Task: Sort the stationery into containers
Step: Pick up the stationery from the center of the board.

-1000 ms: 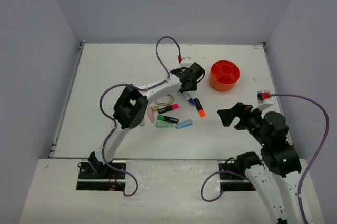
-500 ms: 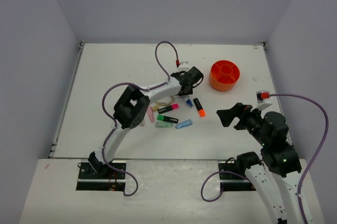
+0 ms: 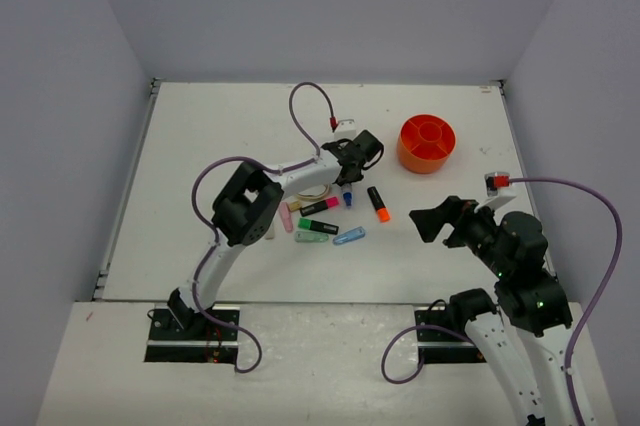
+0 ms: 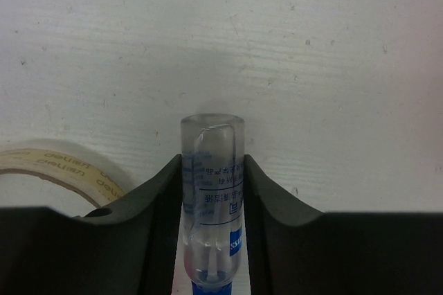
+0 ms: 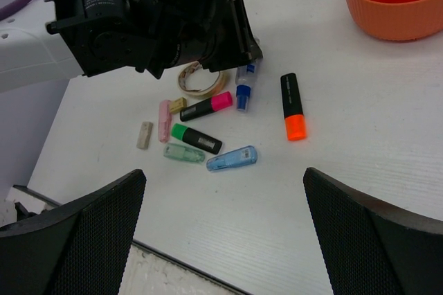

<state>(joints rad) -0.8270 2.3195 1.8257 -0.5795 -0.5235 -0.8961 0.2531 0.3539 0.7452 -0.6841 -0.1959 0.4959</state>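
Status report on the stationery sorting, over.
Left gripper closed on blue-capped tube, flat on table. Right gripper open, empty, off to the side. Tape ring close beside left gripper; orange tub beyond, unblocked.

Orange tub (image 5: 394, 18) cut off at top-right corner; tape ring (image 4: 62, 163) beside left gripper.

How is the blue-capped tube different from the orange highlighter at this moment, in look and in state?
The blue-capped tube has a clear body and a blue cap; the orange highlighter has a black body and an orange end. The blue-capped tube is gripped at its body by the left pincer; the orange highlighter lies free, touched by nothing. Both lie flat on the white table, almost parallel.
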